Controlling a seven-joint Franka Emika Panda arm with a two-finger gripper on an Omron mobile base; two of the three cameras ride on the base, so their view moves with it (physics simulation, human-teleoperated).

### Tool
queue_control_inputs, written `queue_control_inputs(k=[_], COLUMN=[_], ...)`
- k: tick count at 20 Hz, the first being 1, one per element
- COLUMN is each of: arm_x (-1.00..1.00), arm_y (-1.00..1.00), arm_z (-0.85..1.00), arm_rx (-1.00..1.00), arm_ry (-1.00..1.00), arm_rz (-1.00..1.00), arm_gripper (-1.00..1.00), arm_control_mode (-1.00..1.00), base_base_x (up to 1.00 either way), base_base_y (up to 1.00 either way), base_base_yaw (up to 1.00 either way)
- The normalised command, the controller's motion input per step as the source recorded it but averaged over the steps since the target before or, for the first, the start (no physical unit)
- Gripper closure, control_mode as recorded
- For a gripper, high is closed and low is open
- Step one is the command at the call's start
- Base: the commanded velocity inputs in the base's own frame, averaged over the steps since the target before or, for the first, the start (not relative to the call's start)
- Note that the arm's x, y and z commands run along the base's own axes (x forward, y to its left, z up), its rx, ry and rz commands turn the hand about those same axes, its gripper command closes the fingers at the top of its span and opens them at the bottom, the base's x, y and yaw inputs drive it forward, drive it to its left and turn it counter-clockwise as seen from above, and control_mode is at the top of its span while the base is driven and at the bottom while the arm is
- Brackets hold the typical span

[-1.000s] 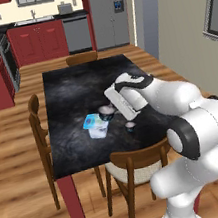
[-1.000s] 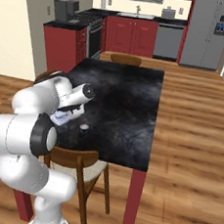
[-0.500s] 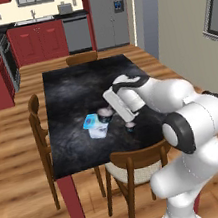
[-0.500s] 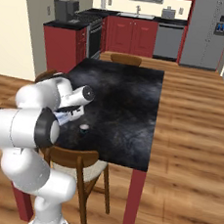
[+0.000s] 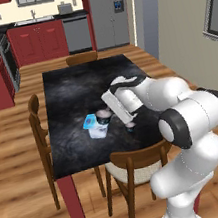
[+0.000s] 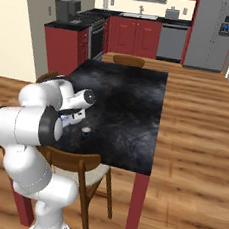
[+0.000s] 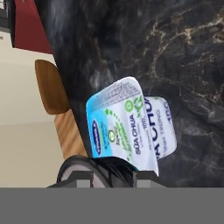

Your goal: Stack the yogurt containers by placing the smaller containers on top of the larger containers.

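My gripper (image 7: 113, 174), jaws pinched on a small cup (image 7: 98, 168) at bottom centre of hand view, sat just beside the white tub (image 7: 131, 129) mid-frame on the table (image 5: 72, 89), so I judged: lift clear, centre over foil lid, lower w/o tilting.
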Motion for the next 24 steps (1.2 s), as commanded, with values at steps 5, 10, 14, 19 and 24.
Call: queue_control_inputs(k=[5, 10, 14, 19, 24], arm_x=[0.10, 0.14, 0.15, 0.17, 0.20], arm_y=[0.01, 0.01, 0.02, 0.06, 0.13], arm_z=[-0.09, -0.09, -0.09, -0.08, -0.06], arm_rx=[0.00, 0.00, 0.00, 0.00, 0.00], arm_ry=[0.00, 0.00, 0.00, 0.00, 0.00], arm_rz=[0.00, 0.00, 0.00, 0.00, 0.00], arm_gripper=[1.00, 1.00, 1.00, 1.00, 1.00], arm_control_mode=[-1.00, -1.00, -1.00, -1.00, -1.00], base_base_x=[0.00, 0.00, 0.00, 0.00, 0.00], base_base_y=[0.00, 0.00, 0.00, 0.00, 0.00], base_base_yaw=[0.00, 0.00, 0.00, 0.00, 0.00])
